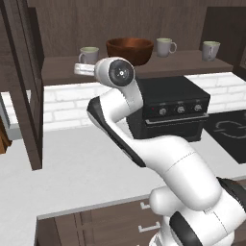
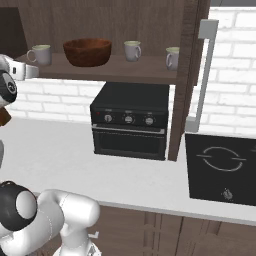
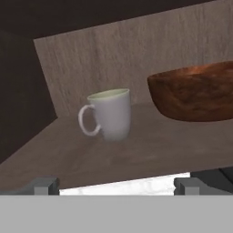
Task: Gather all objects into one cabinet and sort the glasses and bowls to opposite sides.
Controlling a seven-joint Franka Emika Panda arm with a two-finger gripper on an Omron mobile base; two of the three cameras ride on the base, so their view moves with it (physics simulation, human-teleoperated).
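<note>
On the shelf (image 1: 192, 62) of the open dark wood cabinet stand three pale mugs and a large reddish-brown wooden bowl (image 1: 129, 49). One mug (image 1: 89, 54) is left of the bowl; two mugs (image 1: 165, 46) (image 1: 210, 50) are to its right. In the hand view the left mug (image 3: 111, 113) stands upright just ahead, handle to the left, with the bowl (image 3: 195, 91) to its right. My gripper (image 3: 116, 187) is open at the shelf's front edge, short of that mug, its fingertips (image 3: 43, 185) wide apart with nothing between them. The hand (image 1: 84, 69) sits just in front of the left mug.
A black countertop oven (image 1: 168, 108) stands on the white counter (image 1: 72, 163) under the shelf. A black cooktop (image 2: 222, 165) lies to the right. The open door with its grey bar handle (image 2: 202, 75) juts out at the right, another door (image 1: 29, 96) at the left. Brown drawers (image 1: 120, 221) run below.
</note>
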